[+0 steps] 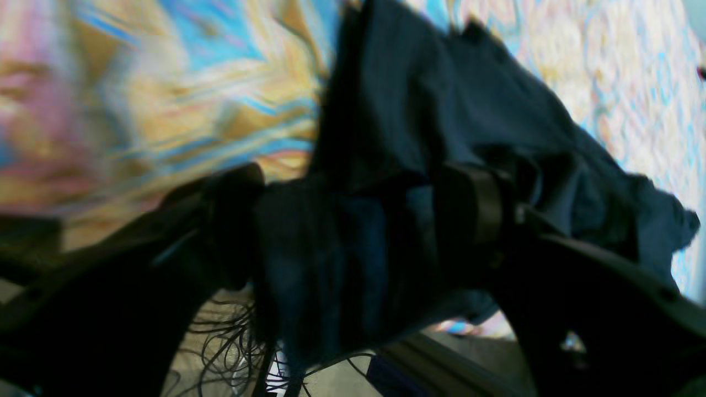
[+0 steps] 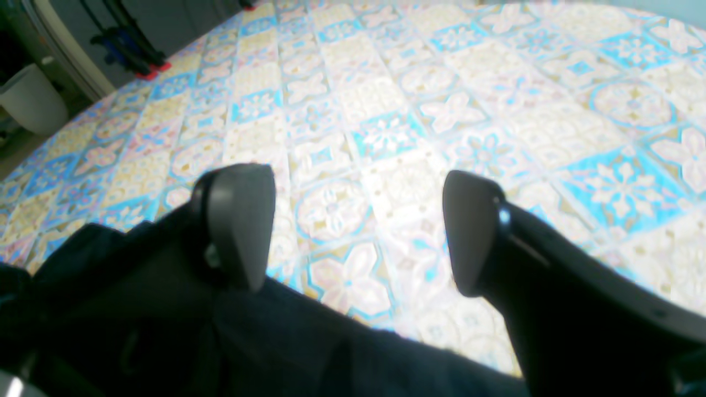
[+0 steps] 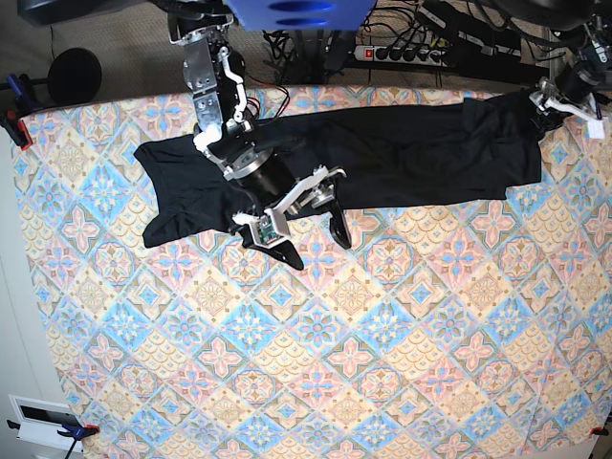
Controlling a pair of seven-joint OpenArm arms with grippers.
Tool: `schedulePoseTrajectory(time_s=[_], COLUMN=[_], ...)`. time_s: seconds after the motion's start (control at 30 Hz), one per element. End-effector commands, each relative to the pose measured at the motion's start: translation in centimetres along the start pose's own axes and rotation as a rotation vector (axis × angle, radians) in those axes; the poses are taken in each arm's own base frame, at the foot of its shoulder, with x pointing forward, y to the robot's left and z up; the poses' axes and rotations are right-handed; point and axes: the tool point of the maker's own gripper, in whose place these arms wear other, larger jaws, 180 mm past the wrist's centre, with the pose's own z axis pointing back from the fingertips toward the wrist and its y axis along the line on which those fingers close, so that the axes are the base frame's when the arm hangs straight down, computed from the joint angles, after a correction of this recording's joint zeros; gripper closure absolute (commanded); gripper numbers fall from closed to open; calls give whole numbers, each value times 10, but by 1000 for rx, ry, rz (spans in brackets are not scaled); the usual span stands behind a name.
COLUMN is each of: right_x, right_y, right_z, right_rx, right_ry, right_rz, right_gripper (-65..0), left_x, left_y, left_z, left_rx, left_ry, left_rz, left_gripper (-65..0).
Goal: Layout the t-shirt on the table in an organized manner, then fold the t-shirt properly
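We saw the t-shirt (image 3: 382,158) lying as a long band along the far edge of the table (image 3: 316,382), its long axis running left to right. Our right gripper (image 3: 311,229) hovered open and empty just near of the shirt's left part. Our left gripper (image 3: 564,96) sat at the far right end, fabric between its jaws; whether it gripped or had let go, we could not tell.

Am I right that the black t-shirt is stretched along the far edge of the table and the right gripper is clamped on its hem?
Not quite. The t-shirt does lie along the far edge of the table, but the right gripper is open and holds nothing: the right wrist view shows patterned cloth between its fingers.
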Motion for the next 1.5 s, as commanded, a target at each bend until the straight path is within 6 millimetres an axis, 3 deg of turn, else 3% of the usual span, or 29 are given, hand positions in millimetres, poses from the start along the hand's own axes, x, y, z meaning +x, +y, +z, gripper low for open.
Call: schedulePoseTrajectory(time_s=[0.0,0.2,0.4,0.67,0.93,1.1,1.2,1.3,1.37,1.47], right_x=[17,15,14,13,12,12,12,13,14,15], right_y=[2,0,0,0,-1,-1,-2,-18,-29,-49], right_z=[0,2,2,1,1,1,1,4,7,13], right_rx=[8,7,7,7,7,7,4,-39,-70,-125], right_ry=[-62,-53,-47,-46,-43,-41,-42,-45,-47,-50], right_rz=[2,12,12,12,11,10,10,9,8,6], right_gripper=[-459,-459,-459,-459,-459,-459,-459,-459,-459,-459], left_x=[15,4,-2,-40,-45,-65,-76,-76,-76,-74], left_y=[-10,-20,-20,-39,-37,-39,-42,-42,-43,-44], left_z=[-3,-25,-30,-53,-52,-52,-53,-54,-54,-55], left_rx=[-31,-75,-81,-105,-95,-105,-116,-116,-117,-119], left_ry=[-29,23,41,211,233,332,374,375,374,370], left_rz=[-37,-20,-7,-93,-101,-156,-174,-174,-175,-176], left_gripper=[-468,-468,-468,-468,-468,-462,-428,-378,-322,-182])
